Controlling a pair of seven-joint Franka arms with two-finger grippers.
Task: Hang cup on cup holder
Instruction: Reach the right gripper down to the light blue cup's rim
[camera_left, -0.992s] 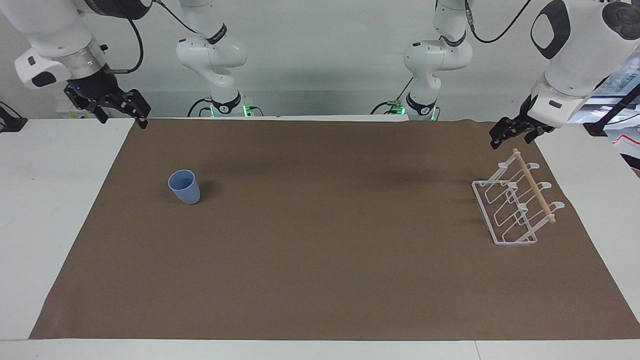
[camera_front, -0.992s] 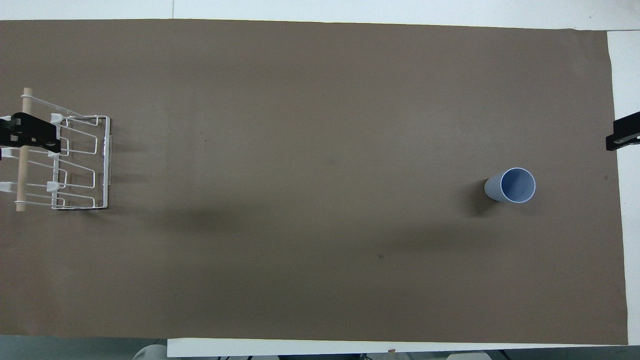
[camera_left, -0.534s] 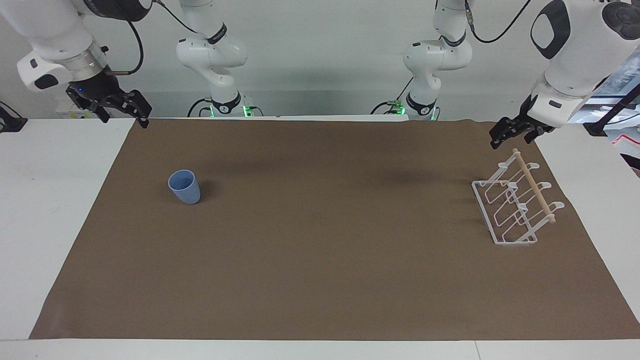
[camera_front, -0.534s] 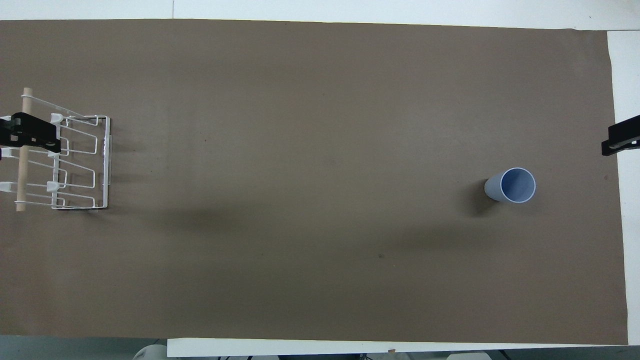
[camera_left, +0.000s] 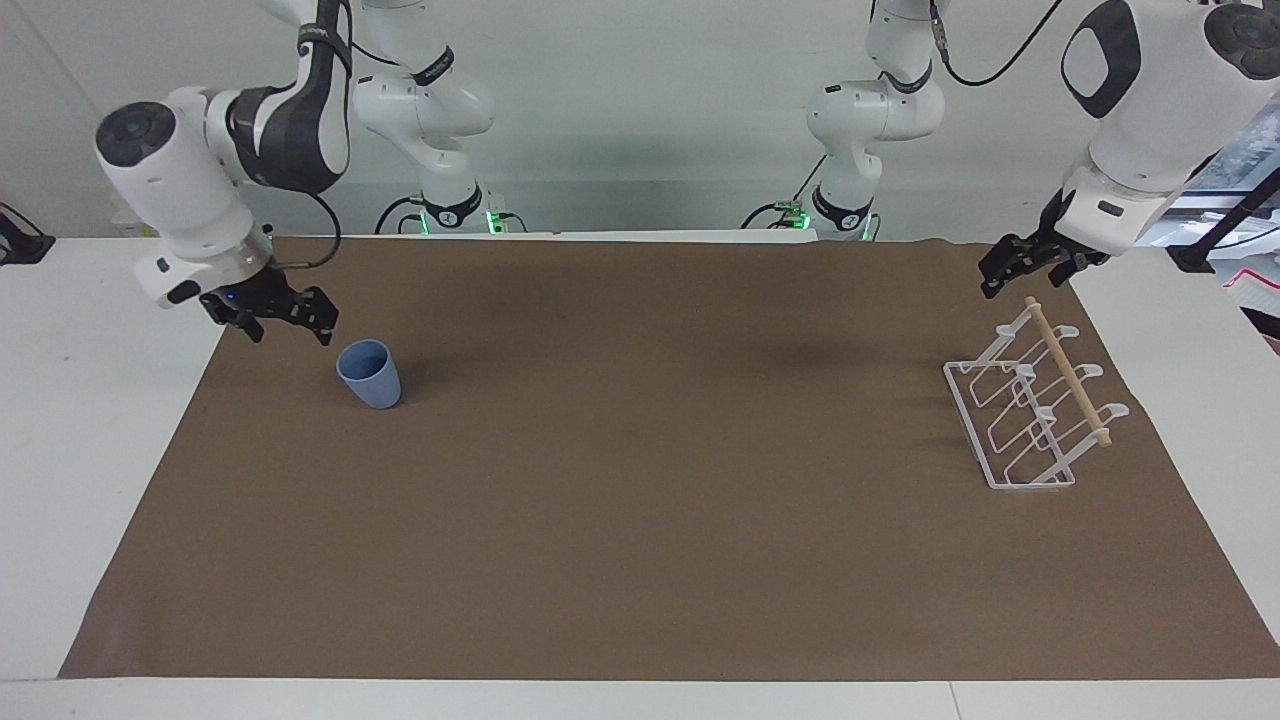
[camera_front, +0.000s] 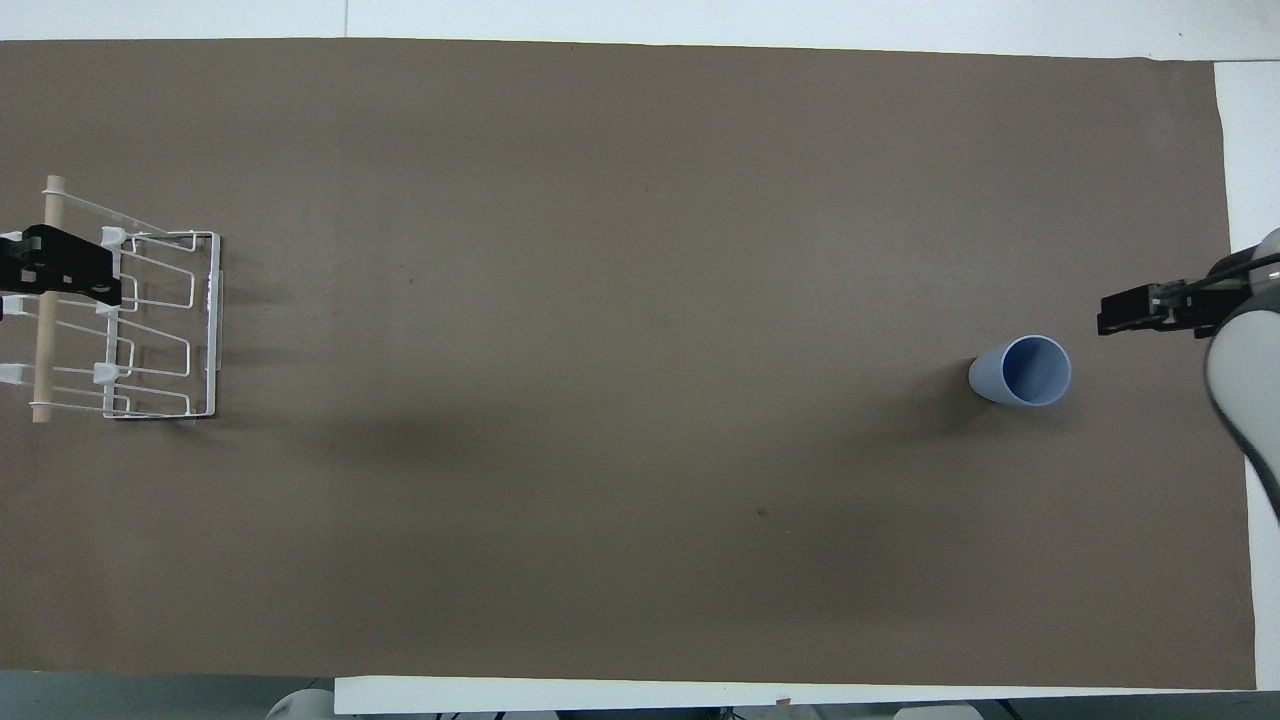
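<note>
The smooth, tapered blue cup (camera_left: 369, 373) stands upright on the brown mat (camera_left: 640, 520) at the right arm's end of the bench. The right pincer (camera_left: 287, 321) hangs just beside it, fingers spread, empty. The left pincer (camera_left: 1012, 268) waits above the white wire cup holder (camera_left: 1030, 410); its fingers are spread.

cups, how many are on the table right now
1. The cup stands upright on the brown mat toward the right arm's end of the table, with none on the cup holder. Nothing in view could hide another.

The right tool (camera_left: 288, 327) has dropped in close beside the cup (camera_left: 369, 373).
</note>
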